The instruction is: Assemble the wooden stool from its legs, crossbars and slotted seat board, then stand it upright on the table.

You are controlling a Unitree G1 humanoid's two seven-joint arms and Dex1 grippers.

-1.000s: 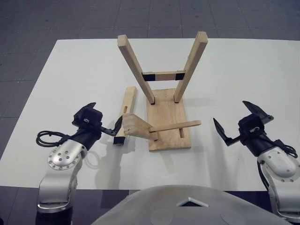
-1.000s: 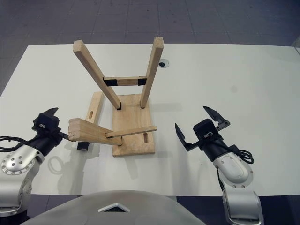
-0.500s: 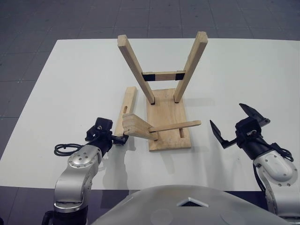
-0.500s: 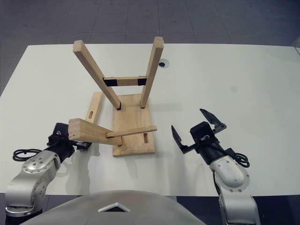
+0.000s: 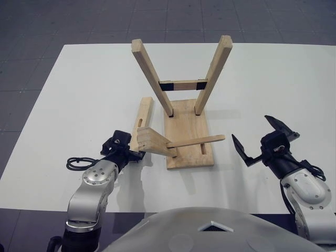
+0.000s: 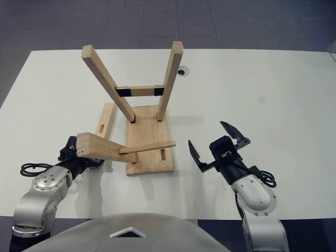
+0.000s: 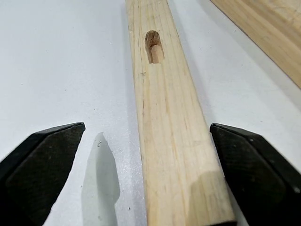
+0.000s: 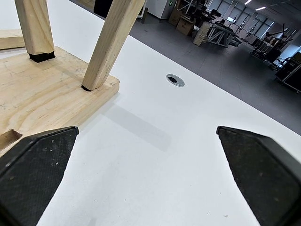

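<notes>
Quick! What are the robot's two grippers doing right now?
Left gripper: open, jaws either side of the loose leg.
Right gripper: open, holding nothing.

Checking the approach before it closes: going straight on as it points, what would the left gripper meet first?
The loose slotted wooden leg lying flat on the white table: its near end already sits between the left gripper's open fingers, so it would probably just slide farther along that leg.

Head stereo pair: high, aimed forward and down, takes in most of the tabletop (image 5: 79, 94). Both eyes share that scene, slightly offset. Left wrist cam: very close, sighting along the loose leg (image 7: 164, 117). Right wrist cam: low over the tabletop, facing the seat board (image 8: 42, 94) corner and the hall beyond.
</notes>
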